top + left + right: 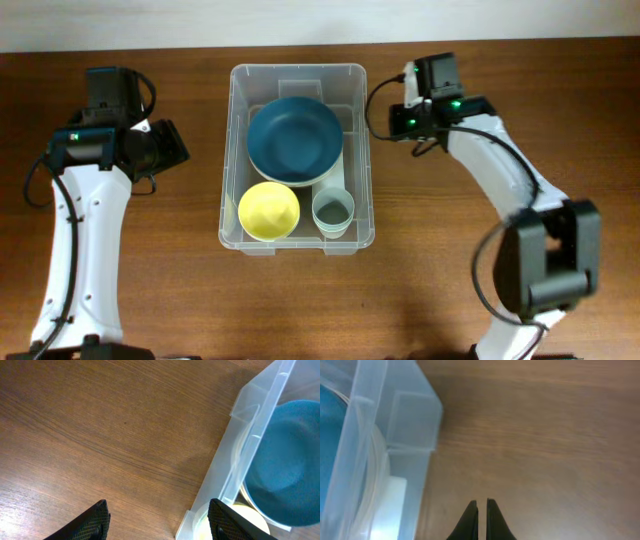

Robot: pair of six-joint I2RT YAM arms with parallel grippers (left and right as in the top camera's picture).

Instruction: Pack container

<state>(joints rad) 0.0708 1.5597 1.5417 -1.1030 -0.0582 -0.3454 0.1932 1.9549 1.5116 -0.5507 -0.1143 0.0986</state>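
The clear plastic container [229,160] stands in the middle of the table. It holds a dark blue bowl [295,138] on a pale plate, a yellow bowl [269,211] and a pale green cup [333,211]. My left gripper [175,145] is open and empty over bare table, just left of the container. The left wrist view shows its fingers [157,507] apart, with the container wall [235,455] and blue bowl [282,460] to the right. My right gripper [398,120] is shut and empty beside the container's far right corner. Its closed fingers [482,502] are over wood, right of the container [410,420].
The brown wooden table [500,300] extends around the container on all sides. A pale wall strip runs along the far edge [320,20]. The right arm's base [443,359] sits at the near right.
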